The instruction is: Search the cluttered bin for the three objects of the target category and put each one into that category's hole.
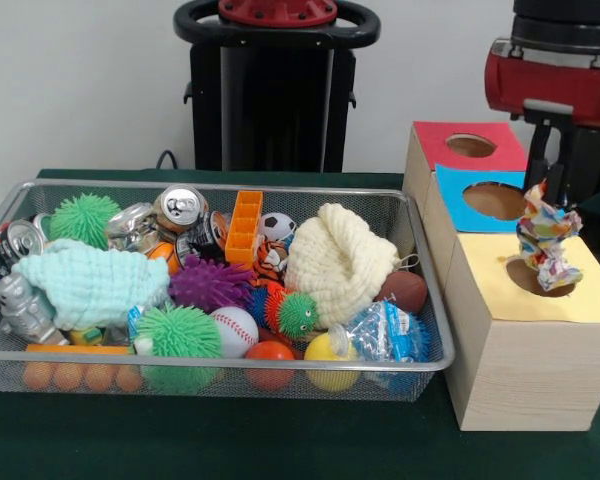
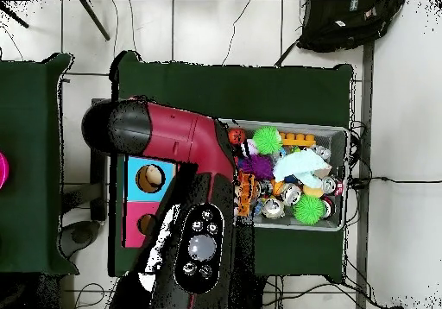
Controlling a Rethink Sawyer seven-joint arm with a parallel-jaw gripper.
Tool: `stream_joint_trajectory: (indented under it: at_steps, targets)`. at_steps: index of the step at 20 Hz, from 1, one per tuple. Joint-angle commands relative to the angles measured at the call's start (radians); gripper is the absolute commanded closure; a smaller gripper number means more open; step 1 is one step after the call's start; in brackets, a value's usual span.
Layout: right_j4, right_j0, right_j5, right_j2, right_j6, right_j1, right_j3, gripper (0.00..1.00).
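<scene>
Here, hand [image 1: 546, 215] gripping crumpled wrapper [image 1: 546, 243], over yellow box's hole [image 1: 533, 281]

Fine wire mesh bin [image 1: 10, 365], metal and shiny at the rim; dented cans [image 1: 180, 207] gleam silver. Knitted cream cloth [image 1: 340, 262] looks soft, the mint cloth [image 1: 88, 283] nubbly. Spiky rubbery balls [image 1: 178, 335], a glossy crinkled wrapper [image 1: 546, 242], pale matt wood boxes [image 1: 525, 375] under coloured paper tops, worktop [image 1: 230, 445] in matt green cloth
</scene>
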Motion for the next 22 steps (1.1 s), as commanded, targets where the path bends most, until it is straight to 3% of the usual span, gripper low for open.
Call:
stream_joint_trajectory:
  at_steps: [1,22]
  targets:
    - [0.025,0.0,-0.025,0.033,0.247,0.089,0.017,1.0]
    - [0.069,0.057,-0.096,0.035,0.287,0.128,0.057,1.0]
